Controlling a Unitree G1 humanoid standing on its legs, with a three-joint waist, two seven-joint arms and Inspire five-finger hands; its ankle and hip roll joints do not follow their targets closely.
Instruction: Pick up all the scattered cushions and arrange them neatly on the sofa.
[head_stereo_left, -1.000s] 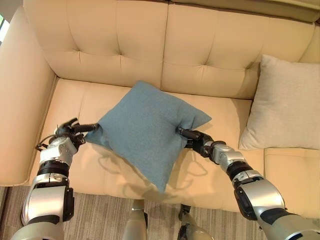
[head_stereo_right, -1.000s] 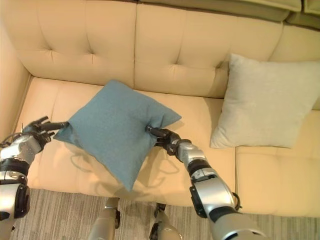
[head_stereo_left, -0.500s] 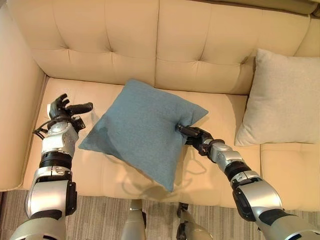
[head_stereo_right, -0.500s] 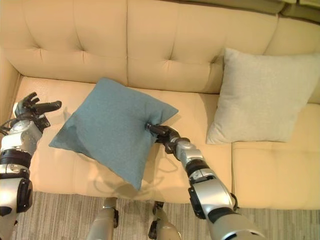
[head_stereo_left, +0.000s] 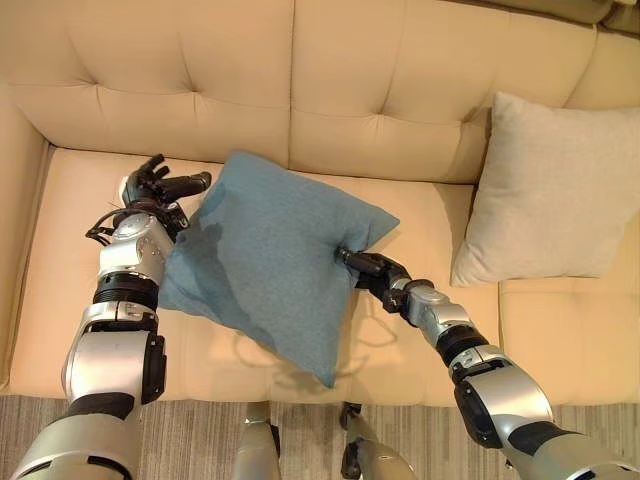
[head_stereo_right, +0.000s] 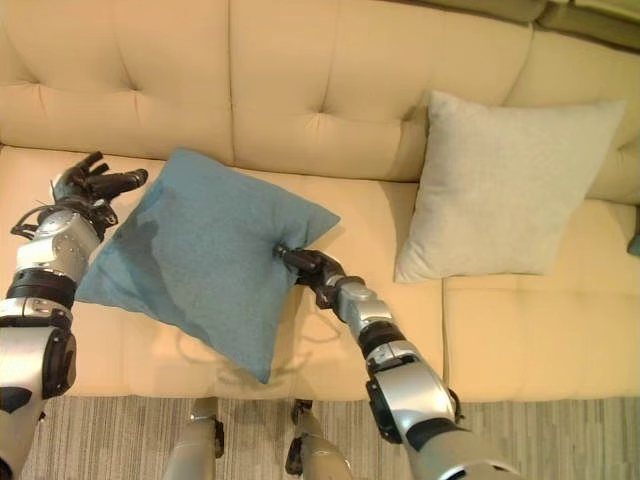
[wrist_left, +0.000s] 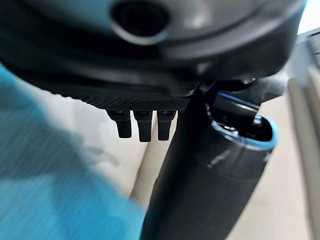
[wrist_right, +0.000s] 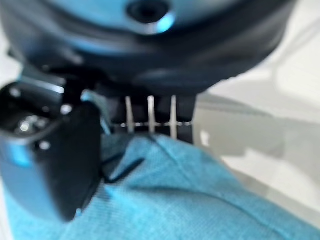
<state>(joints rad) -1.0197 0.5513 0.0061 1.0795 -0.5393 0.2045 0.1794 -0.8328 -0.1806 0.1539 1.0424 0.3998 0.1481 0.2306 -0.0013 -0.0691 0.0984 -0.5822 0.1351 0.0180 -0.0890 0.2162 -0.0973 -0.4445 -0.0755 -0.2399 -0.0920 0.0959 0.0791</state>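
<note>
A: Two cushions on the sofa (head_stereo_left: 330, 90) right now. Sofa is cream, tufted back, runs the full width of both eye views. Striped rug (head_stereo_left: 200, 440) along its front edge.

B: Which cushions, where?

A: Blue cushion (head_stereo_left: 265, 255) mid-seat, tilted, one corner just short of the seat's front edge, upper corner near the backrest. Light grey cushion (head_stereo_left: 550, 190) to its right, propped upright against the backrest, well apart from the blue one.

B: Hands?

A: Right hand (head_stereo_left: 372, 270) is on the blue cushion's right corner. Fingers and thumb closed on the fabric, which bunches to a point at the grip. Right wrist view confirms it: blue cloth (wrist_right: 175, 200) pinched between thumb and fingers.

B: And the left?

A: Left hand (head_stereo_left: 155, 190) is beside the cushion's upper left edge, above the seat. Fingers spread, thumb stuck out toward the cushion, nothing held. Thumb tip is right at the cushion's edge; I can't tell whether it touches. Left wrist view shows the fingers (wrist_left: 142, 127) extended over bare seat, blue fabric off to one side, not between fingers and thumb.

B: So the blue one hangs from the right hand alone?

A: Right hand has the only grip. Lower left part of the cushion looks to rest on the seat.
</note>
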